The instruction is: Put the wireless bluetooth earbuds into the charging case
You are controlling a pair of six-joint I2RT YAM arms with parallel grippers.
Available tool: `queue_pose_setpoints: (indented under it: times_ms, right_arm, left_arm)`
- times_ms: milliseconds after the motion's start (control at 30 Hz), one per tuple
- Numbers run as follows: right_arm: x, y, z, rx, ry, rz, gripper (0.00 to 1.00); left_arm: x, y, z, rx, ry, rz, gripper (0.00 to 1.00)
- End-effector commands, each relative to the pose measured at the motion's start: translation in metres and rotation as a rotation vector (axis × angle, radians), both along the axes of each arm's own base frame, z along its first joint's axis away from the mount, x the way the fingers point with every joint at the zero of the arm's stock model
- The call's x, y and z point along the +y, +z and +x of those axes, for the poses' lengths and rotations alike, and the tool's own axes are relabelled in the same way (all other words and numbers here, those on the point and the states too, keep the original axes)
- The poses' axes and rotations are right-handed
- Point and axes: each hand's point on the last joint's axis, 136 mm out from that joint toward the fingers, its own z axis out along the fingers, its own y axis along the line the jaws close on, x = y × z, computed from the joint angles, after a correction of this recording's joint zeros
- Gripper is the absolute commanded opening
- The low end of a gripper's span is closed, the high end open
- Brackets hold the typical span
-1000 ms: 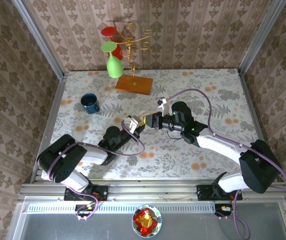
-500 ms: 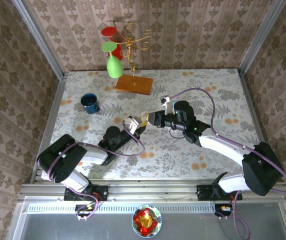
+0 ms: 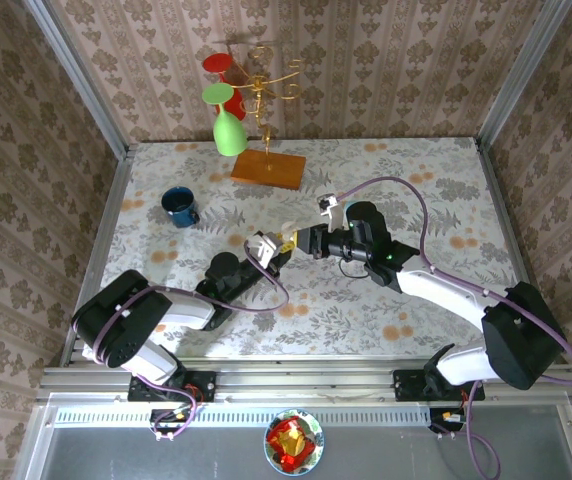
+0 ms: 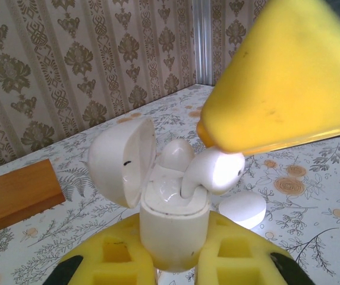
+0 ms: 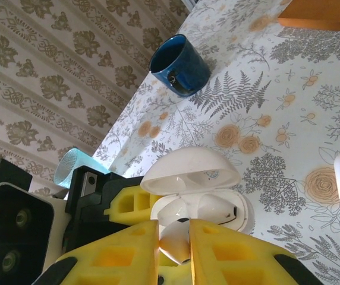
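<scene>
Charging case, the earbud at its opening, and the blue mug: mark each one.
charging case (image 4: 176, 234), left wrist view, on its lower body.
earbud (image 4: 217, 172), left wrist view, on its rounded head.
blue mug (image 5: 188, 68), right wrist view, on its outer wall.

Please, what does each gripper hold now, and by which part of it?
The left gripper holds the charging case by its lower body, lid open. The right gripper pinches one earbud at its head between its fingers.
</scene>
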Motion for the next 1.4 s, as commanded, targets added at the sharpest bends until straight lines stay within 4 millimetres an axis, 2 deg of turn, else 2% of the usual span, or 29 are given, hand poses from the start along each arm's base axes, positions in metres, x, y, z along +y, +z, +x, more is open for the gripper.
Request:
queue_pose_setpoints:
  times_ms: [0, 167, 200, 467, 633, 667, 867, 1000, 1067, 1267, 1367]
  right_arm:
    - [0.008, 0.011, -0.003, -0.015, 0.052, 0.02, 0.21]
    - [0.014, 0.019, -0.008, -0.026, 0.102, 0.039, 0.25]
    - [0.017, 0.009, -0.007, -0.004, 0.112, 0.026, 0.25]
    - [0.026, 0.01, -0.003, -0.011, 0.13, 0.035, 0.28]
    - [0.011, 0.009, -0.002, -0.048, 0.066, 0.011, 0.3]
    - [0.006, 0.018, -0.004, -0.075, 0.048, 0.017, 0.31]
    - [-0.014, 0.031, -0.006, -0.134, -0.015, -0.022, 0.36]
    - [-0.022, 0.041, -0.007, -0.173, -0.035, -0.05, 0.44]
    - [-0.024, 0.045, -0.008, -0.191, -0.038, -0.066, 0.53]
    - [-0.03, 0.048, -0.004, -0.188, -0.061, -0.132, 0.67]
    - [-0.025, 0.046, -0.004, -0.164, -0.037, -0.161, 0.73]
  left_arm:
    - [-0.001, 0.025, 0.005, -0.046, 0.003, -0.063, 0.05]
    - [-0.004, 0.02, 0.008, -0.035, -0.003, -0.055, 0.05]
    - [-0.005, 0.02, 0.007, -0.037, -0.006, -0.054, 0.05]
    - [-0.006, 0.02, 0.004, -0.057, -0.029, -0.038, 0.05]
    - [0.004, 0.017, 0.007, -0.075, -0.015, -0.016, 0.05]
    - [0.006, 0.017, 0.007, -0.087, -0.012, -0.006, 0.05]
    - [0.019, 0.016, 0.004, -0.186, 0.008, 0.082, 0.06]
    - [0.024, 0.012, -0.003, -0.223, -0.005, 0.138, 0.06]
    - [0.027, 0.004, -0.003, -0.218, 0.002, 0.182, 0.06]
    - [0.031, -0.011, -0.013, -0.269, 0.01, 0.29, 0.05]
    - [0.027, -0.019, -0.022, -0.301, -0.007, 0.345, 0.04]
